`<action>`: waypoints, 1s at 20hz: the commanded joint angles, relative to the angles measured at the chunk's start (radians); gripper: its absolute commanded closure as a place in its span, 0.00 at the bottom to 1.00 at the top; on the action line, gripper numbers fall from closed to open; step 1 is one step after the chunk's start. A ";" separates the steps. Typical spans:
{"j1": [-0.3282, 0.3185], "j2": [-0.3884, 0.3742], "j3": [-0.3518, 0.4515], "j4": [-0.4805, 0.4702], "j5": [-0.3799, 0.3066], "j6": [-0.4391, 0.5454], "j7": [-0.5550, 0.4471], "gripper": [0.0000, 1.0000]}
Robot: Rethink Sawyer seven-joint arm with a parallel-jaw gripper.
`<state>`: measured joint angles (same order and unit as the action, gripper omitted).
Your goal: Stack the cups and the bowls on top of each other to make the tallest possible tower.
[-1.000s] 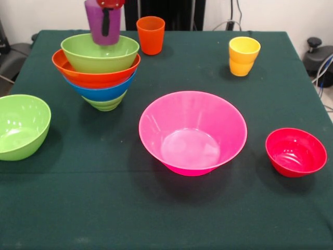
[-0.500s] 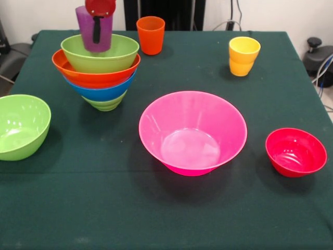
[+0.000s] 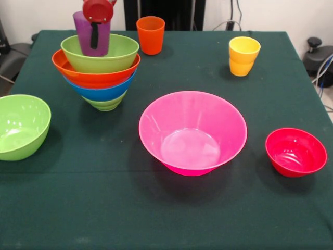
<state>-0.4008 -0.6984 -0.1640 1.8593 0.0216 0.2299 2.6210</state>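
Observation:
The tower stands at the back left: a lime green bowl [image 3: 106, 102] at the bottom, then a blue bowl [image 3: 102, 92], an orange bowl [image 3: 91, 77] and a lime green bowl [image 3: 112, 57] on top. My gripper [image 3: 94, 40] comes down from the top edge and is shut on the translucent purple cup [image 3: 86, 32]. One black finger [image 3: 94, 34] shows in front of the cup's wall. The cup is slightly tilted, with its lower part inside the top green bowl at that bowl's left side. I cannot tell whether it touches the bowl's bottom.
An orange cup [image 3: 151, 35] stands just right of the tower at the back. A yellow cup [image 3: 243, 55] stands at the back right. A large pink bowl [image 3: 192, 133] sits mid-table, a small red bowl [image 3: 295, 152] at the right, and a lime green bowl [image 3: 21, 125] at the left edge.
The gripper has carried the purple cup left and down, from above the middle of the top green bowl into that bowl's left side.

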 commanded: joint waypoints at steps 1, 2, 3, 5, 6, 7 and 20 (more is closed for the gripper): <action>-0.004 0.030 0.101 -0.066 -0.065 0.086 -0.076 1.00; -0.002 0.034 0.099 -0.068 -0.067 0.081 -0.075 1.00; 0.000 0.038 0.098 -0.069 -0.068 0.076 -0.073 1.00; -0.001 0.053 0.099 -0.083 -0.069 0.071 -0.074 1.00; 0.000 0.065 0.102 -0.091 -0.068 0.059 -0.070 1.00; 0.000 0.077 0.106 -0.095 -0.067 0.048 -0.066 1.00; -0.010 0.132 0.127 -0.129 -0.073 0.004 -0.060 1.00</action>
<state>-0.4008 -0.6193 -0.1537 1.7858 0.0183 0.2301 2.6210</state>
